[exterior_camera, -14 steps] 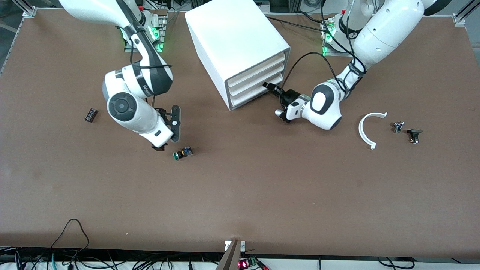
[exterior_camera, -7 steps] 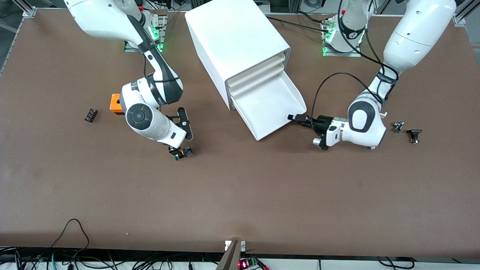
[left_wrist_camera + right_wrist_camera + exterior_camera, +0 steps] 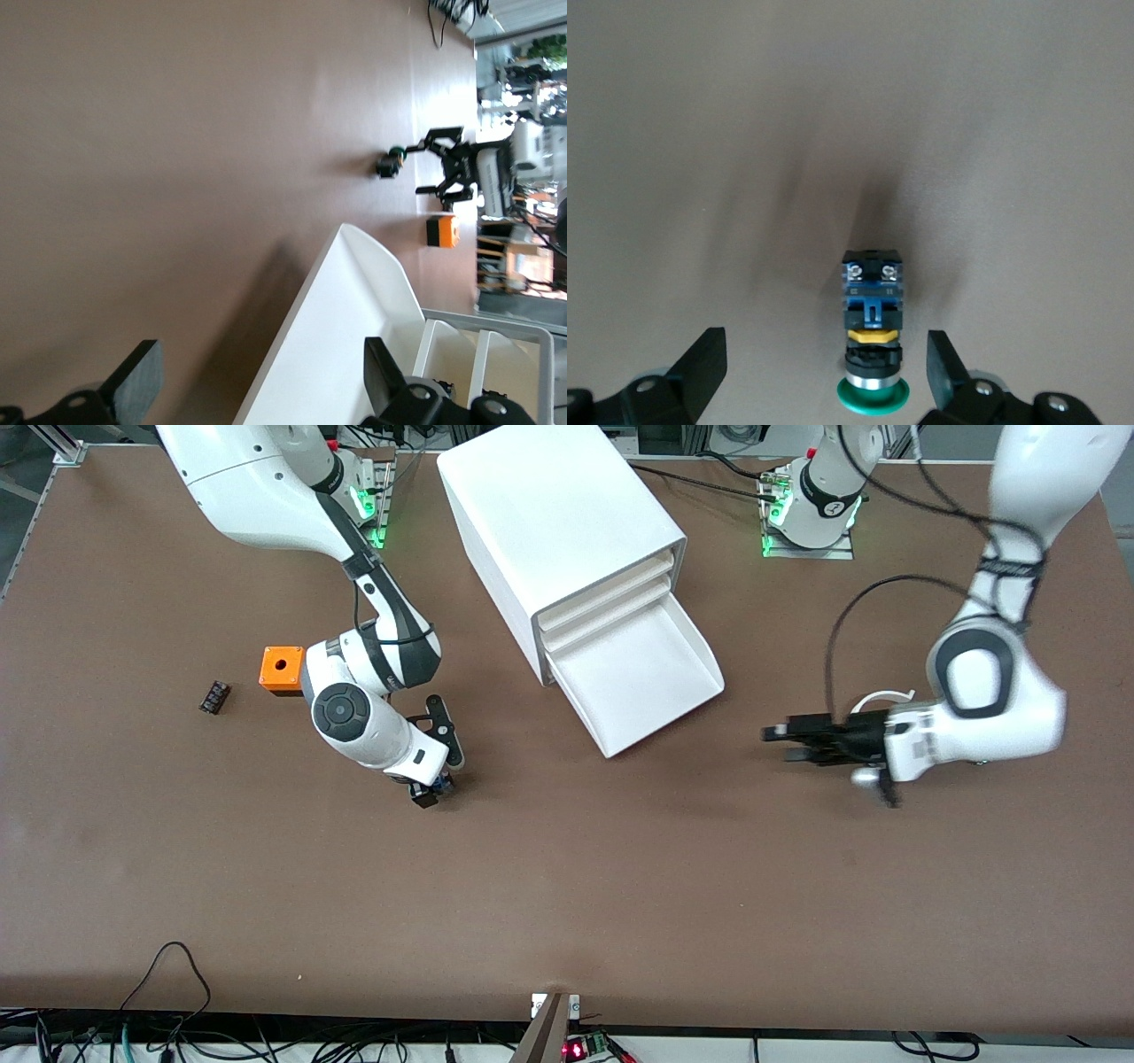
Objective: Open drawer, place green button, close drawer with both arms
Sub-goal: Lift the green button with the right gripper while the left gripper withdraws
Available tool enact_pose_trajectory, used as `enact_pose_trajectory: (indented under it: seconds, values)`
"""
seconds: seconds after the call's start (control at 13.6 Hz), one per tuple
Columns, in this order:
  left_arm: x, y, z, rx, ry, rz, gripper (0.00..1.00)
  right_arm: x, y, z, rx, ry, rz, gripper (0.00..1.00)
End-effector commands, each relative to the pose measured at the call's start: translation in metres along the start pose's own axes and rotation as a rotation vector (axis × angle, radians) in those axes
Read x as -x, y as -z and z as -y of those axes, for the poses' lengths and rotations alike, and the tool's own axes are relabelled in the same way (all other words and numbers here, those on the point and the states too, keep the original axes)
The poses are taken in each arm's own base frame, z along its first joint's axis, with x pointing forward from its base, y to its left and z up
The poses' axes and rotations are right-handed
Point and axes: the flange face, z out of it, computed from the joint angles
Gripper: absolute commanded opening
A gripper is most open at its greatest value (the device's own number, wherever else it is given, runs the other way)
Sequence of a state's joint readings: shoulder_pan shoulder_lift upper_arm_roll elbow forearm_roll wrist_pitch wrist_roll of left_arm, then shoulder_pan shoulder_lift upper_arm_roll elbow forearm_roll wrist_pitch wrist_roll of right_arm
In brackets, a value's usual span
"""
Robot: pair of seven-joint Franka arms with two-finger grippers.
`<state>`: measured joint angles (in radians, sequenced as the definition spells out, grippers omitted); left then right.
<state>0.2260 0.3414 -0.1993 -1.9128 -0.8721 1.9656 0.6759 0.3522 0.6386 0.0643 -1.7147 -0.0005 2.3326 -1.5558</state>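
Button point(image 3: 873, 341) lying on table point(image 3: 567, 886), drawer point(image 3: 642, 682) open | right gripper point(image 3: 423, 786) spread around it | left gripper point(image 3: 791, 744) spread, moving away from drawer | likely light, rigid; pinch black body

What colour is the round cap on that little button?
Green, on the button; the right wrist view shows it best.
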Motion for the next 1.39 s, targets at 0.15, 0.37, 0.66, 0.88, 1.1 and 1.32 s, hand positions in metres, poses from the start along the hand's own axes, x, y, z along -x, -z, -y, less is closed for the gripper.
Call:
enact_pose_trajectory:
  seconds: [0.15, 0.37, 0.66, 0.88, 1.1, 1.32]
  values:
    - [0.021, 0.143, -0.098, -0.394, -0.181, 0.1, 1.0, 0.012, -0.017, -0.007, 0.032, 0.019, 0.004, 1.0]
    - [0.031, 0.208, -0.154, -0.618, -0.154, 0.172, 1.0, 0.014, -0.022, -0.006, 0.031, 0.016, 0.002, 1.0]
    - [0.028, 0.215, -0.22, -0.804, -0.12, 0.251, 1.0, 0.015, -0.034, -0.005, 0.016, 0.019, 0.0, 1.0]
    - [0.038, 0.22, -0.236, -0.889, 0.003, 0.28, 1.0, 0.017, -0.038, -0.005, 0.024, 0.015, 0.0, 0.98]
    - [0.032, 0.223, -0.242, -0.916, 0.0, 0.217, 1.0, 0.016, -0.053, -0.006, 0.043, 0.016, 0.0, 0.88]
    - [0.025, 0.227, -0.247, -0.933, 0.008, 0.132, 1.0, 0.016, -0.051, -0.008, 0.06, 0.017, 0.0, 0.72]
